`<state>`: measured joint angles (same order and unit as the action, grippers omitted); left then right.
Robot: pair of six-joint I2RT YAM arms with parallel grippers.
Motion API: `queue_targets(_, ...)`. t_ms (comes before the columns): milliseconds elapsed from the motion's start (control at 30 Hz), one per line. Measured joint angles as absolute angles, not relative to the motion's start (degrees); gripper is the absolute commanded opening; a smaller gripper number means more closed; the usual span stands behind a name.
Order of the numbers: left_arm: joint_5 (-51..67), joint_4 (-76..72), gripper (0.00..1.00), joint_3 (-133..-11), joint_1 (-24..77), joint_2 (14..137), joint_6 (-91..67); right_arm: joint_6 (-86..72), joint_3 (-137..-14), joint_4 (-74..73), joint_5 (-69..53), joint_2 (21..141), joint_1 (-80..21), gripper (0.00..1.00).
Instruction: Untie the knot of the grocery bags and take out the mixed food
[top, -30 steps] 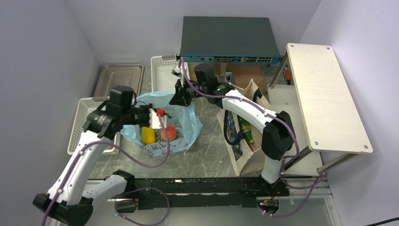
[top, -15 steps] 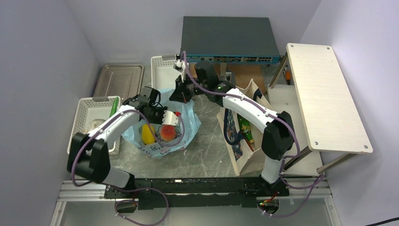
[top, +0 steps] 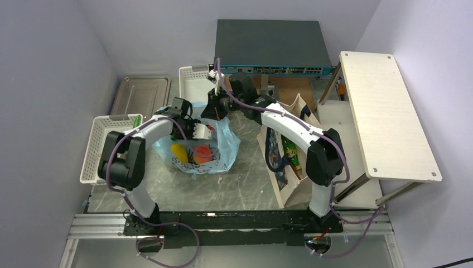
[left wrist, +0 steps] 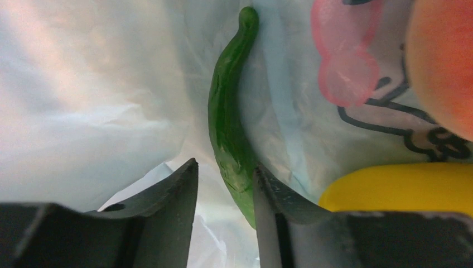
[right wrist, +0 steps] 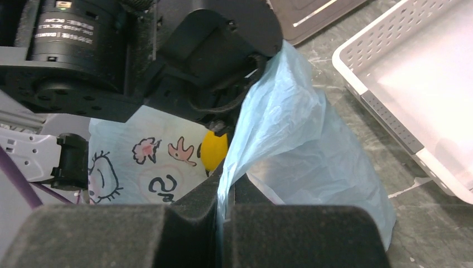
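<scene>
On the grey marbled tabletop (top: 245, 184), bag: thin light-blue printed plastic grocery bag (top: 223, 146) sits at 9 o'clock of the stiff beige tote (top: 290, 187), mouth open upward. No knot shows, so it is judged untied.
Change: 1 second ago the left arm stood high, elbow out toward 7 o'clock, and the left gripper (left wrist: 225, 166) was over the bag mouth. Now the arm is folded in and the gripper is down inside the bag, with its jaws parted from near-closed.
Left jaws: apart, straddling the near end of a long green cucumber (left wrist: 226, 120). A gap shows on 1 side, so it is not yet clamped.
Right jaws: right gripper (right wrist: 223, 192) is pinched closed on the bag rim at the 12 o'clock side, holding the mouth up as it did 1 second ago.
Meaning: the job looks to be at the unloading stage. The cucumber is the likely next pick and needs only a squeeze.
Cucumber axis: in the left wrist view it runs from 6 to 12 o'clock, slightly bowed, in line with the reach. The thin tip points to 12, away from the gripper.
Other food: yellow oval fruit (top: 179, 151) and round orange fruit (top: 203, 153) lie side by side in the bag, at 3 o'clock of the cucumber in the wrist view.
</scene>
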<state>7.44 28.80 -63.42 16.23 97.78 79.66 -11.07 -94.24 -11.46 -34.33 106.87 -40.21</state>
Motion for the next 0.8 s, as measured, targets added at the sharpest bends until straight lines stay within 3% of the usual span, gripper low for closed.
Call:
queue_targets(133,6.61,27.66,0.53,-65.10,15.49,101.80,79.77,-11.18,-94.24,-11.46,-34.33,107.70,-40.21,0.00)
queue_targets(267,6.79,28.29,0.51,-66.72,14.57,104.36,79.81,-11.16,-94.26,-11.46,-34.26,108.55,-40.21,0.00)
queue_targets(333,7.22,29.26,0.47,-67.24,14.26,105.08,79.94,-11.16,-94.56,-11.49,-34.22,109.01,-40.21,0.00)
queue_targets(567,14.06,36.88,0.10,-67.70,13.69,104.29,83.00,-11.14,-95.00,-11.46,-33.91,109.80,-40.10,0.00)
queue_targets(667,17.45,39.46,0.01,-65.93,13.69,100.29,84.12,-11.09,-95.00,-11.49,-33.89,109.82,-39.90,0.00)
queue_targets(800,20.40,40.62,0.00,-63.18,13.82,91.90,84.27,-10.92,-95.00,-11.46,-33.89,109.82,-39.46,0.00)
